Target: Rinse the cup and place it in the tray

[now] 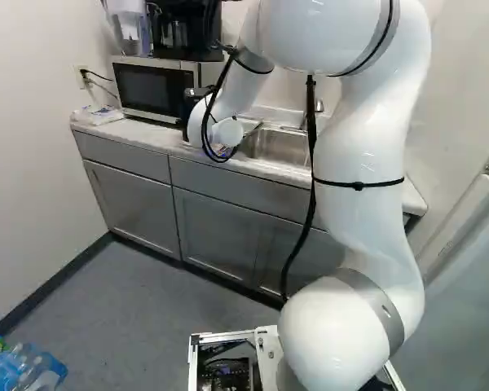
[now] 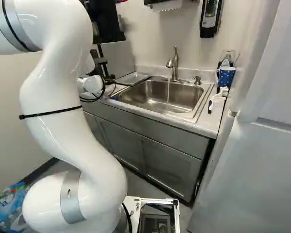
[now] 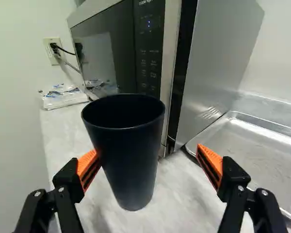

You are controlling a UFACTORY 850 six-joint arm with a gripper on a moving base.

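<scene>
My gripper (image 2: 103, 62) shows only as dark parts beside the tray in the right base view, its fingertips hidden. In the wrist view the gripper (image 3: 149, 162) is open, orange-padded fingers wide apart. The dark, tapered cup (image 3: 131, 160) stands upright on the counter, between and just ahead of the fingers, close against one fingertip and well apart from the other. The metal tray (image 3: 269, 145) lies flat beyond the microwave's side; the right base view shows this tray (image 2: 133, 78) beside the sink (image 2: 155, 99). A thin stream of water falls from the faucet (image 2: 173, 65).
The microwave (image 1: 151, 88) stands close behind the cup, with a plastic packet (image 3: 64, 96) on the counter near the wall. A blue patterned cup (image 2: 226, 76) and a brush (image 2: 217, 97) are at the sink's far side. Bottles (image 1: 24, 368) lie on the floor.
</scene>
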